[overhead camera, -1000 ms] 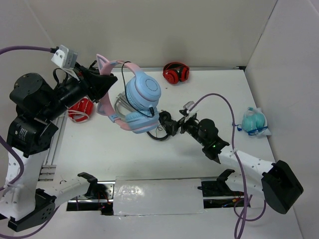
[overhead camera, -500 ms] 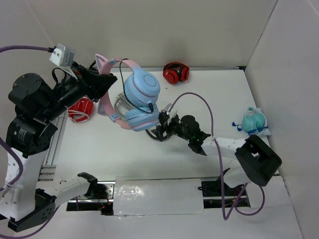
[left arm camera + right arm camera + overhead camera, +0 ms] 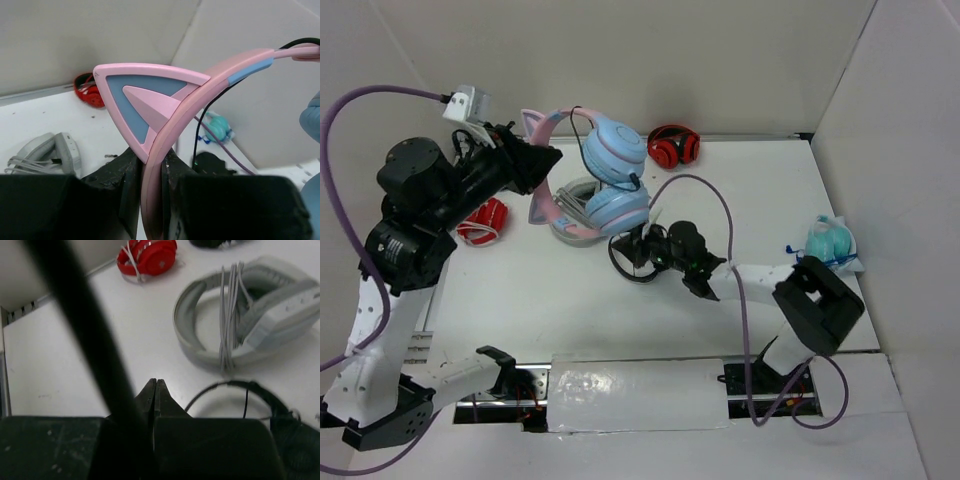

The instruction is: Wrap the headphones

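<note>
Pink cat-ear headphones (image 3: 610, 175) are hanging above the far left part of the table (image 3: 520, 290) in the overhead view, over a grey pair (image 3: 565, 222) lying beneath them. The left gripper (image 3: 542, 160) is clamping the headband (image 3: 555, 120) beside one ear, while the right gripper (image 3: 636, 248) is reaching in low, just below the lower ear cup. The thin dark cable (image 3: 577, 112) is arcing loosely over the band and down past the cups. No neat turns are showing, so the winding appears barely begun, with most of it left to do.

From the left wrist, the fingers (image 3: 127, 175) are squeezing the pink band right under a cat ear (image 3: 145, 100), and the cable is trailing slack behind it (not wound on).

From the right wrist, the jaws are pressing fully together above the tabletop. A blurred dark strand (image 3: 90, 340), likely the cable, is crossing close in front of them, but whether it is nipped between them cannot be told. The grey pair, its own cord bundled round it, is lying just beyond.
</note>
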